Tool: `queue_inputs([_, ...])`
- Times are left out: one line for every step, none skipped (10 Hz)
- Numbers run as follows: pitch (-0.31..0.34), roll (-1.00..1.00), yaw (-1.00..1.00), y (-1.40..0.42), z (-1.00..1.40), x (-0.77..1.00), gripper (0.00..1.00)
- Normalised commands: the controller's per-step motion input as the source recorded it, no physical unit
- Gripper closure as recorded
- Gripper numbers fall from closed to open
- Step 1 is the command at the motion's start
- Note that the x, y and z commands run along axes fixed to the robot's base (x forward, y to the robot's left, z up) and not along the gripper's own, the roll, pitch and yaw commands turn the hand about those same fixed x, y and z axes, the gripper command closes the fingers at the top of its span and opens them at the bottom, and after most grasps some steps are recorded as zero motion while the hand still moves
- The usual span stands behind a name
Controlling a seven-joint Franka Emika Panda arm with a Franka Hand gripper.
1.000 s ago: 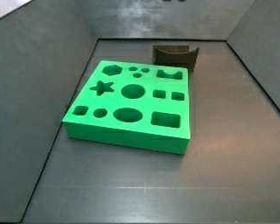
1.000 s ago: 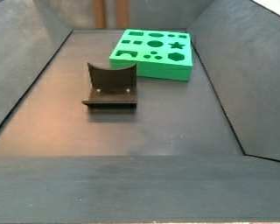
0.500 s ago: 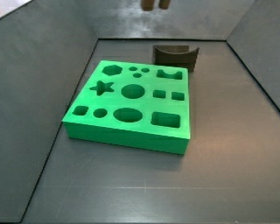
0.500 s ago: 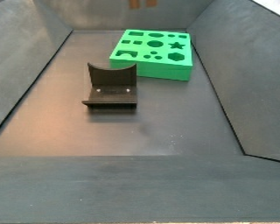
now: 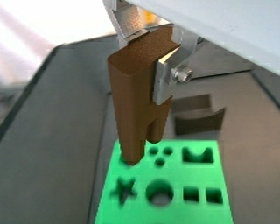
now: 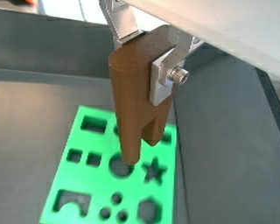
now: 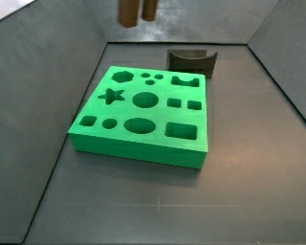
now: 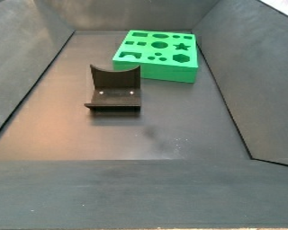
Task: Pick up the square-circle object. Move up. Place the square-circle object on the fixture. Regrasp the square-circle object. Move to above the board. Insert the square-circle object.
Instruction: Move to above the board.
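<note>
My gripper [image 5: 154,54] clamps the brown peg [image 5: 139,96] upright, high above the green board [image 7: 142,110]. If the peg is off-centre or twisted over its hole, I judge it would jam on the rim.

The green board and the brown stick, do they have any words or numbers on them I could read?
None: no words, numbers or signs show anywhere.
The board has only cut-out shapes.
The square-circle object, held by the end effector above the board, is plain brown.
The fixture is plain dark.
</note>
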Motion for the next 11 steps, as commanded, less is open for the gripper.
queue_inputs([-0.143,-0.16,1.0,-0.33,0.06,-0.2,1.0])
queue_inputs([-0.165,-0.15,1.0,-0.15,0.02,-0.1,1.0])
queue_inputs([-0.193,-0.13,1.0,-0.05,0.01,-0.07,1.0])
queue_inputs([-0.21,-0.12,1.0,-0.03,0.0,-0.07,1.0])
queue_inputs([-0.236,-0.11,1.0,-0.01,0.01,-0.08,1.0])
queue_inputs([-0.271,-0.09,1.0,0.0,0.0,-0.07,1.0])
queue_inputs([-0.306,-0.07,1.0,0.01,0.0,-0.06,1.0])
queue_inputs([-0.323,-0.05,1.0,0.01,0.0,-0.05,1.0])
queue_inputs([-0.225,-0.02,0.59,0.01,0.0,-0.04,1.0])
queue_inputs([-0.184,-0.01,0.44,0.01,0.0,-0.04,1.0])
queue_inputs([-0.116,0.0,0.23,0.01,0.0,-0.03,1.0])
